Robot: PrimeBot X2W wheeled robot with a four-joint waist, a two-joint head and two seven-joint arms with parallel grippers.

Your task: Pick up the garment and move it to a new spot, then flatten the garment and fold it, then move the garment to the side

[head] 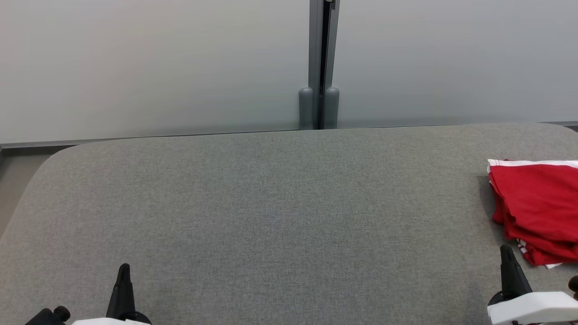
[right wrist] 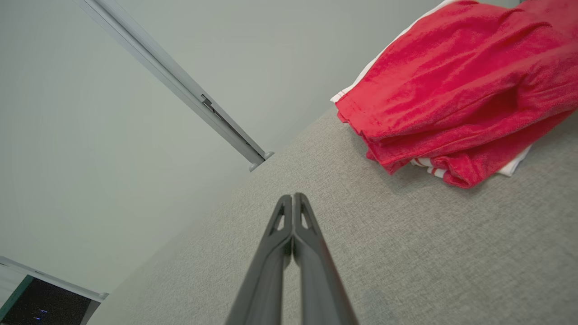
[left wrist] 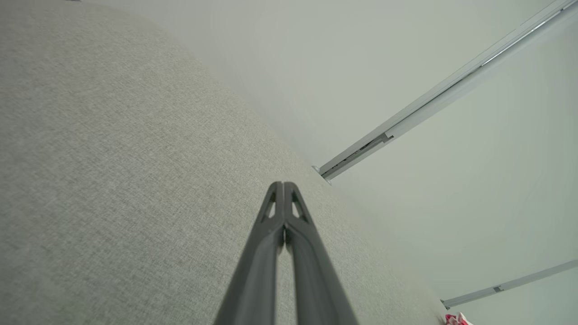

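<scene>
A big grey cloth table (head: 271, 212) has round corners. Behind the table stands a pale grey wall (head: 153, 67). A darker grey post (head: 314, 54) splits the wall, just past the table's far edge. The light is soft.

Table (head: 271, 203) lies open left of red garment (head: 537, 207).
</scene>
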